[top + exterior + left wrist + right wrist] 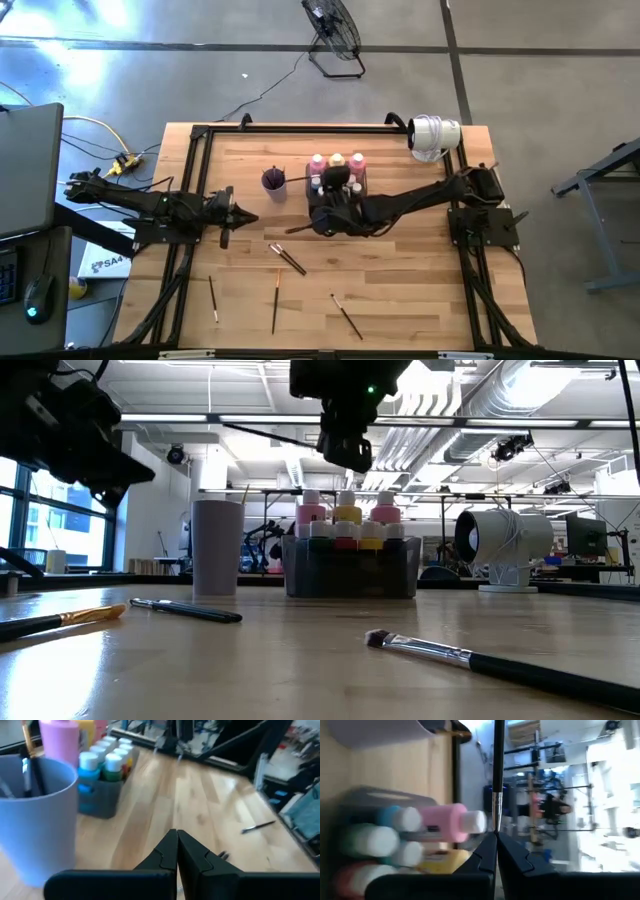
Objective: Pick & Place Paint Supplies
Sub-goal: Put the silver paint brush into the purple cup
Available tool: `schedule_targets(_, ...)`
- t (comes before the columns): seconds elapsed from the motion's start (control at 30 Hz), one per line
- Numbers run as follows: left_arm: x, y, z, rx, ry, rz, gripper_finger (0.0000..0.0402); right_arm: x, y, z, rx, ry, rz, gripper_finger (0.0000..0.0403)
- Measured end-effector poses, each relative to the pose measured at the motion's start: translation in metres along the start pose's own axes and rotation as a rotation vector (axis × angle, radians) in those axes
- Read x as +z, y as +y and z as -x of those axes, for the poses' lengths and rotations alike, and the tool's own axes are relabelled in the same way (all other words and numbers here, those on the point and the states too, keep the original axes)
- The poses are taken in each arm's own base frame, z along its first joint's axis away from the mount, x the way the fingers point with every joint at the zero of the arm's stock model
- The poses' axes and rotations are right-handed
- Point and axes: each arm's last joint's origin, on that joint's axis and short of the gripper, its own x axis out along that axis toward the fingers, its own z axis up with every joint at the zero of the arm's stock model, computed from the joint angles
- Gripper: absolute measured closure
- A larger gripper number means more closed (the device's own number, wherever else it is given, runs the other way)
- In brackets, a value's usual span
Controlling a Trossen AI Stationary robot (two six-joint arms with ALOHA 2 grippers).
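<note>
The paint bottles stand in a dark grey tray [335, 186], with pink [311, 510] and yellow [347, 510] bottles behind small capped ones. My right gripper [316, 222] hovers above the tray, shut on a thin dark-handled paintbrush [497, 770] whose handle sticks out past the fingertips [487, 851]. Loose paintbrushes lie on the table [288, 258] [275, 300] [347, 316]. A purple cup [274, 180], holding brushes, stands left of the tray. My left gripper [245, 217] is shut and empty, left of the cup.
A white dome-shaped device [433, 135] sits at the table's back right corner. Another brush [213, 298] lies at the front left. Black frame rails run along both table sides. A fan [335, 30] stands on the floor behind the table.
</note>
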Motion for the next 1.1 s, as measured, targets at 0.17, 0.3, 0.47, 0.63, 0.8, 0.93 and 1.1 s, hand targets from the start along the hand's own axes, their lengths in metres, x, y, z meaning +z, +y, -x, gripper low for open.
schedule_targets(0.17,0.001,0.0,0.0,0.002,-0.009,0.002,0.0401,-0.007,0.007,0.013,0.249,-0.042,-0.158,0.04)
schedule_targets(0.3,0.002,0.0,0.0,0.001,-0.017,0.008,0.0401,-0.015,0.015,0.027,0.192,0.026,-0.1,0.04)
schedule_targets(0.47,0.012,-0.003,0.001,-0.014,-0.123,0.115,0.0399,-0.013,0.024,0.045,0.207,-0.008,-0.048,0.04)
schedule_targets(0.63,0.014,-0.003,0.001,-0.016,-0.149,0.197,0.036,-0.01,0.03,0.059,0.216,-0.049,-0.025,0.04)
schedule_targets(0.8,0.014,-0.003,0.0,-0.018,-0.149,0.305,0.028,-0.008,0.033,0.07,0.223,-0.077,-0.009,0.04)
schedule_targets(0.93,0.017,-0.005,-0.003,-0.028,-0.156,0.378,0.0231,-0.004,0.041,0.075,0.206,-0.106,0.043,0.04)
schedule_targets(1.1,0.026,-0.012,-0.011,-0.051,-0.085,0.413,0.0221,0.007,0.065,0.073,0.204,-0.154,0.16,0.04)
